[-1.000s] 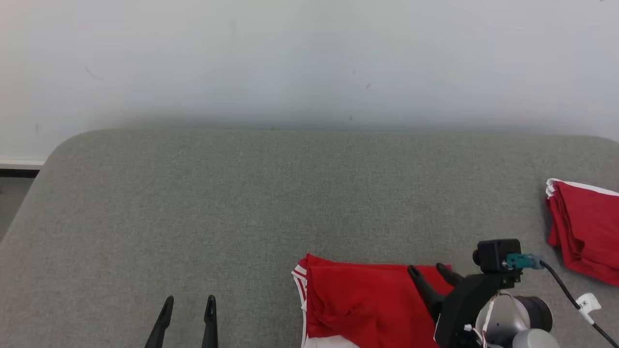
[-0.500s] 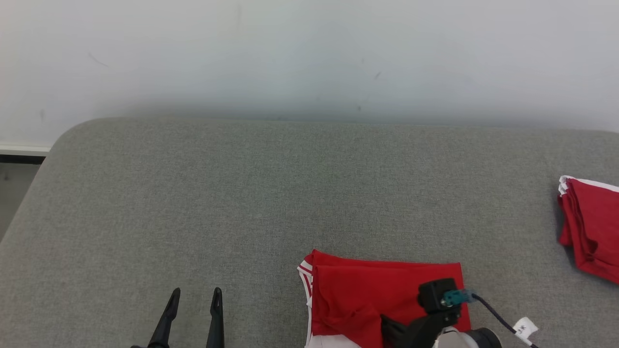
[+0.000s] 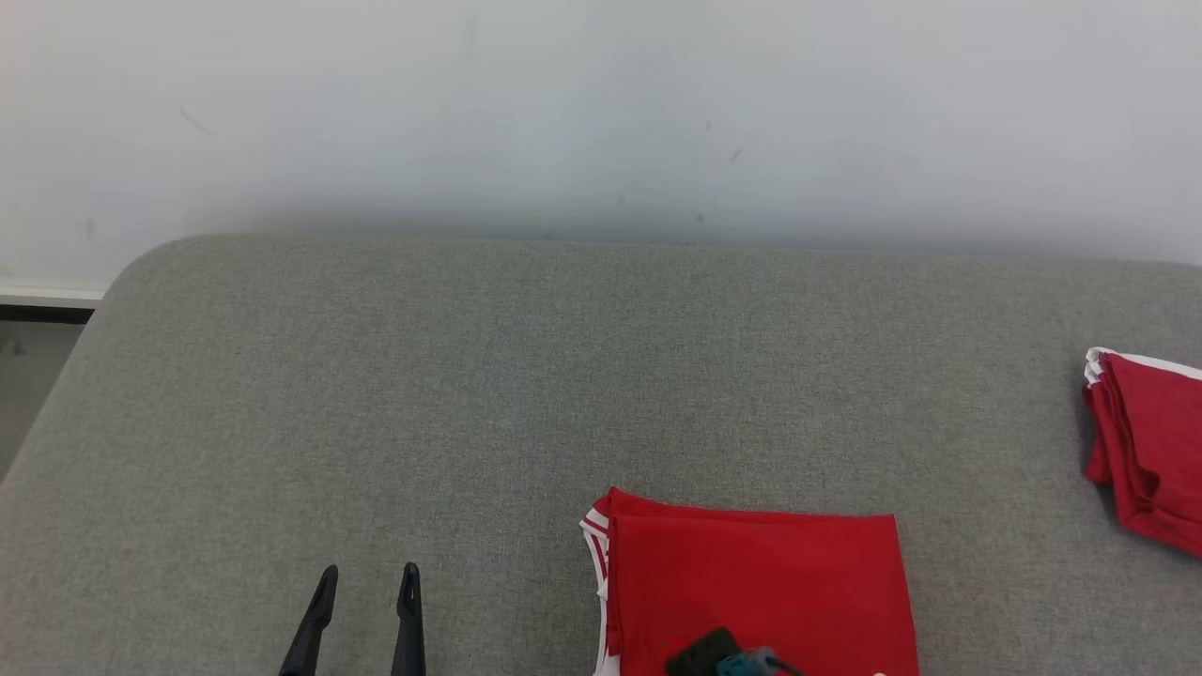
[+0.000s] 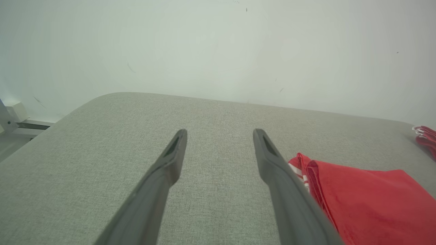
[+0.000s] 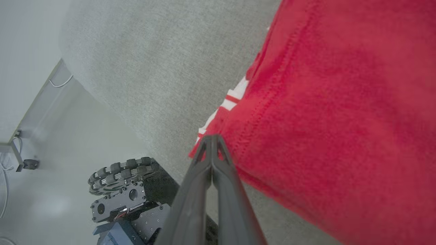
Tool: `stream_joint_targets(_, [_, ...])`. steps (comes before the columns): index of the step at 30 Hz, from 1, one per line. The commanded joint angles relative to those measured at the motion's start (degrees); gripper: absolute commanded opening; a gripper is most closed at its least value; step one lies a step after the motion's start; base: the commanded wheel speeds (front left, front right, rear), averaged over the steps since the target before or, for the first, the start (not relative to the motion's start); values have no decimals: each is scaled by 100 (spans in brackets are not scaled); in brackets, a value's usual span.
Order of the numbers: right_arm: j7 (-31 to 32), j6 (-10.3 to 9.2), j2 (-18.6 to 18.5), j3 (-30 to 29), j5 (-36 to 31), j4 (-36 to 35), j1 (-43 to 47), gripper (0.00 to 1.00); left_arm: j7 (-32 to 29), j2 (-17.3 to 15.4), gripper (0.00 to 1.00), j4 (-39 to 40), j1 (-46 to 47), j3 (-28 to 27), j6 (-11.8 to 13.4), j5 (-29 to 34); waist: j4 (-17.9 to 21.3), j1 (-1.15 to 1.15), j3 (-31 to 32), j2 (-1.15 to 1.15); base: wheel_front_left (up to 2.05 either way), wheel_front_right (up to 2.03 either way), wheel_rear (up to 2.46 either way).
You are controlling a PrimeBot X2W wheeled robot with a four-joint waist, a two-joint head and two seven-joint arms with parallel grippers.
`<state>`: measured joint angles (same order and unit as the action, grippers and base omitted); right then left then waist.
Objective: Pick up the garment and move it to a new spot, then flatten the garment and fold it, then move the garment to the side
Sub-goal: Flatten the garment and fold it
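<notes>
The red garment (image 3: 761,573) with white trim lies folded flat on the grey padded table (image 3: 470,376), near its front edge. It also shows in the left wrist view (image 4: 368,200). In the right wrist view my right gripper (image 5: 212,137) is shut, its tips pinched on the near corner of the garment (image 5: 323,102) by the table's front edge. My left gripper (image 3: 366,582) hovers open and empty over bare table to the left of the garment; its fingers (image 4: 170,160) stand wide apart.
A second folded red garment (image 3: 1146,451) lies at the table's right edge and shows in the left wrist view (image 4: 425,134). A white wall runs behind the table. My wheeled base (image 5: 126,190) and the floor lie below the front edge.
My right arm has drawn back across the garment toward the table's front edge, and its gripper has gone from open to shut. The garment's wrinkle has gone flat. The left gripper has held still.
</notes>
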<state>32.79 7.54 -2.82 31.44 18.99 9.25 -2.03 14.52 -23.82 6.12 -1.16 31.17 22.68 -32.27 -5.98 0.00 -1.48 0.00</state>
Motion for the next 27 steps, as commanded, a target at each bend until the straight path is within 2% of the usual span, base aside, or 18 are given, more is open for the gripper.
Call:
stream_joint_targets(1, [3,-14,-1,156,125,-45,75,0,29,-5,100,18,-66,-10,-2,-13,1,0,1,0,0,0,0])
stream_joint_targets(3, [-59,-14,-4,298,279,-152,35,0,34,-5,100,16,-77,-9,5,-8,-1,0,9,0,0,0,0])
stream_joint_targets(4, [-189,-14,-1,210,298,-307,-46,28,37,-12,100,13,-100,-19,27,-6,13,0,35,0,0,0,0])
stream_joint_targets(5, [-371,-15,-8,-19,236,-507,-55,100,40,-25,100,24,-135,-45,46,-17,40,0,78,0,0,0,0])
stream_joint_targets(9, [-717,-14,-2,-481,-7,-864,-42,100,53,21,100,86,-147,-159,79,-81,104,0,138,0,0,0,0])
stream_joint_targets(10, [-1027,-14,-2,-808,-248,-1133,-7,100,60,26,100,71,-182,-215,65,-90,153,0,181,0,0,0,0])
stream_joint_targets(13, [-1509,-14,-7,-1357,-399,-1446,185,100,60,65,100,30,-188,-316,4,-131,266,0,233,0,0,0,0])
stream_joint_targets(14, [-1957,-14,3,-1918,-479,-1654,357,100,67,122,100,-18,-164,-421,-111,-139,382,0,252,0,0,0,0])
stream_joint_targets(16, [-2211,-14,1,-2248,-504,-1735,477,100,72,223,100,6,-153,-590,-183,-183,465,0,257,0,0,0,0])
stream_joint_targets(18, [-2588,-14,1,-2735,-442,-1814,650,100,73,407,100,-9,-165,-973,-389,-159,632,0,255,0,0,0,0])
stream_joint_targets(20, [-2893,-14,-1,-2923,-472,-1840,723,100,63,549,100,-80,-307,-1386,-595,-136,766,0,248,0,0,0,0])
stream_joint_targets(23, [-3107,-14,0,-3047,-419,-1750,796,100,63,673,100,-109,-406,-1742,-744,-238,828,0,257,0,0,0,0])
stream_joint_targets(27, [-3414,-14,0,-3185,-326,-1571,900,100,64,851,100,-125,-569,-2197,-1107,-426,837,0,285,0,0,0,0])
